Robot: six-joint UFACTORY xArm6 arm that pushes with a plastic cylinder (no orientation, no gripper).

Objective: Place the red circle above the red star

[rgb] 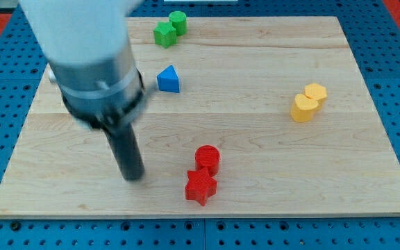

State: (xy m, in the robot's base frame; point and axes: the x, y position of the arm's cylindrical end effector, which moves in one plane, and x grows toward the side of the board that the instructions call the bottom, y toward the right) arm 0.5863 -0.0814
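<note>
The red circle (207, 158) sits on the wooden board (255, 139) at the lower middle. The red star (201, 186) lies just below it and slightly to the left, touching or nearly touching it. My tip (132, 176) is to the left of both red blocks, about level with the gap between them and well apart from them. The arm's grey body covers the view's upper left.
A blue triangle (169, 80) lies above the middle left. A green star (164, 33) and a green circle (178, 21) sit at the top edge. Two yellow blocks, a heart and a hexagon (316, 92), touch at the right.
</note>
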